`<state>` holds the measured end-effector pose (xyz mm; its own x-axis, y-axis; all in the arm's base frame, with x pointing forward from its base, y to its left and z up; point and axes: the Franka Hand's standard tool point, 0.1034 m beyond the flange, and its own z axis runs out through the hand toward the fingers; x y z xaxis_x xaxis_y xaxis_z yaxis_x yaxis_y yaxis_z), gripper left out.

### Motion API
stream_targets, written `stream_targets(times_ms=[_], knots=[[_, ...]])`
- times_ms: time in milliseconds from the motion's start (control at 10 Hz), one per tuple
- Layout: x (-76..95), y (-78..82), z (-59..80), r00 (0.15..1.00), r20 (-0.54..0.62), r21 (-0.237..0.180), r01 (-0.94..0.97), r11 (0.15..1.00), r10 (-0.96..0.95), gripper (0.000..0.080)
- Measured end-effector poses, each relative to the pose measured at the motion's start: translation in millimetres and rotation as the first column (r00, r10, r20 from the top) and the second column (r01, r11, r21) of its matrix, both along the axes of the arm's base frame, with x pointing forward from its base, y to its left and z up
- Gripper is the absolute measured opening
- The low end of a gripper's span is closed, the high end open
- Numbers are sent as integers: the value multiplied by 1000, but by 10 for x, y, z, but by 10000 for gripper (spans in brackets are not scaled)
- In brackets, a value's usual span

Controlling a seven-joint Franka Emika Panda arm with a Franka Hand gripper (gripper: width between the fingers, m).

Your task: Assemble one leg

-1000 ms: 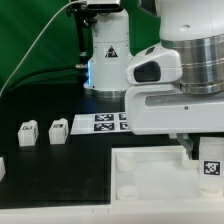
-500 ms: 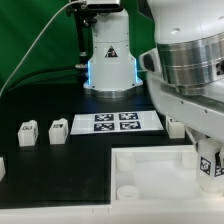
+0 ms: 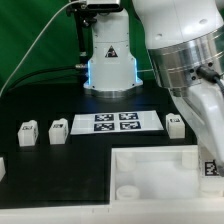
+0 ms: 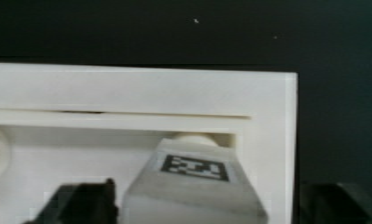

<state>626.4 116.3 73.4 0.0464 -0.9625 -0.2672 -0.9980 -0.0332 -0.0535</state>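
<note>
The leg [image 4: 197, 165] stands upright near a corner of the white panel [image 4: 147, 95], between the fingers [image 4: 80, 200], which are spread and seem not to touch it. I judge they should close on it squarely and centred before seating it.

The pincer [image 4: 215, 205] runs off the wrist view's edge, dark and blurred; whether its fingers [image 4: 85, 200] press the leg [image 4: 195, 165], I cannot quite tell. In the exterior view the arm [image 3: 190, 60] hides part of the panel [image 3: 150, 170], and another leg [image 3: 2, 168] is cut off at the exterior view's left.
</note>
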Motion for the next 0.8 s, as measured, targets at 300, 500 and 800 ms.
stream_targets(times_ms=[300, 500, 800], knots=[[19, 14, 36, 884, 84, -86, -453, 887, 460, 635], [12, -19, 15, 740, 125, -121, -650, 750, 661, 647], [27, -45, 22, 355, 124, -235, -897, 375, 927, 649]])
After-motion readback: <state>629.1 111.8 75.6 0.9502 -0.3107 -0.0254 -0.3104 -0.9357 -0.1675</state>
